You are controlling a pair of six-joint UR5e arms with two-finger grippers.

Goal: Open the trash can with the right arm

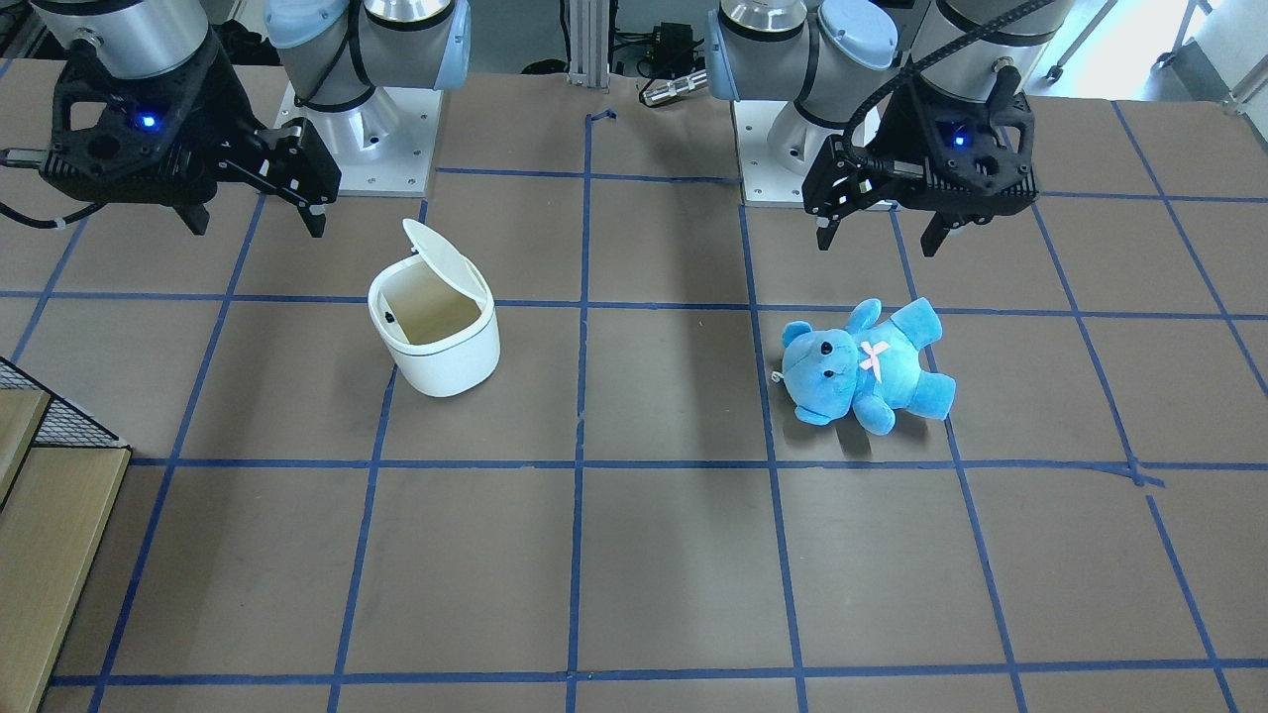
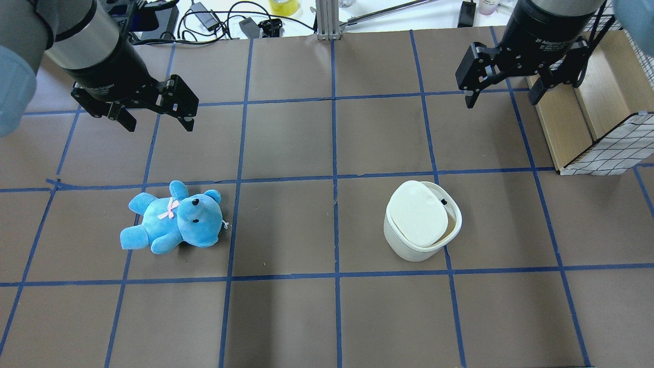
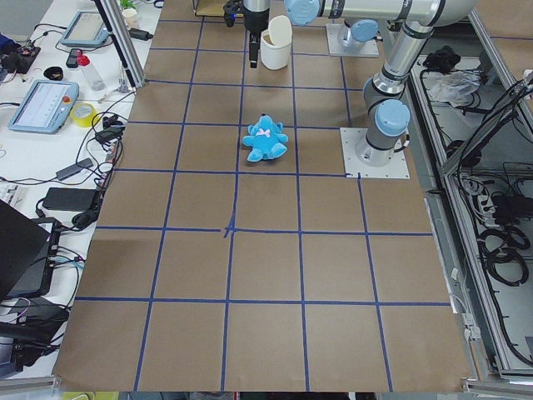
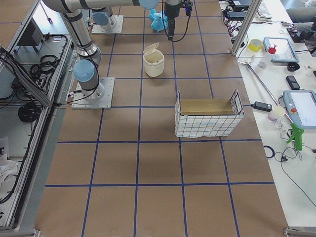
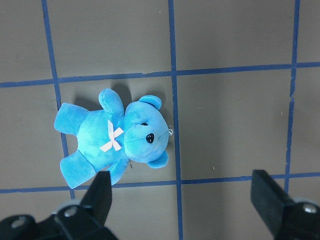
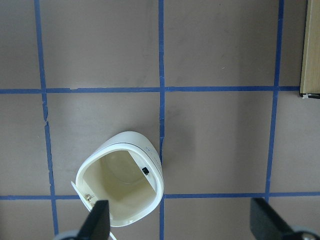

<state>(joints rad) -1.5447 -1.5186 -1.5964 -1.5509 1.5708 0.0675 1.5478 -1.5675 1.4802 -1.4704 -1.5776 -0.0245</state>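
Crate [image 1: 45,495] corner sits nearest you in the front view, cut off at the lower-left edge. Beyond it the table [image 1: 674,574] is bare brown with blue tape lines [image 1: 580,396]. One trash can [image 1: 451,361] stands upright left of centre, its lid [image 1: 446,255] tipped up on the robot-side edge and the beige inside showing. One teddy bear [image 1: 872,366] lies on its back at the right, well apart from the can. The right gripper [image 1: 258,220] hangs above the table near the robot base, fingers spread wide, holding nothing and clear of the can. The left gripper [image 1: 880,241] is likewise wide and empty, above the bear. Right arm [image 1: 129,35] and left arm [image 1: 981,30] make two arms.

Overhead: you see the can right of centre with open floor all round it, the crate at the right edge, the bear on the left.

Left side view: the near half of the table is bare, the bear is mid-table, the can far behind it.

Right side view: the crate is nearest, then the can, then the bear.

Left wrist: both fingertips are at the bottom corners, the bear above the left one, not touching.

Right wrist: the can sits lower left, mouth open, just above the left-hand fingertip; the crate edge shows at the right border.
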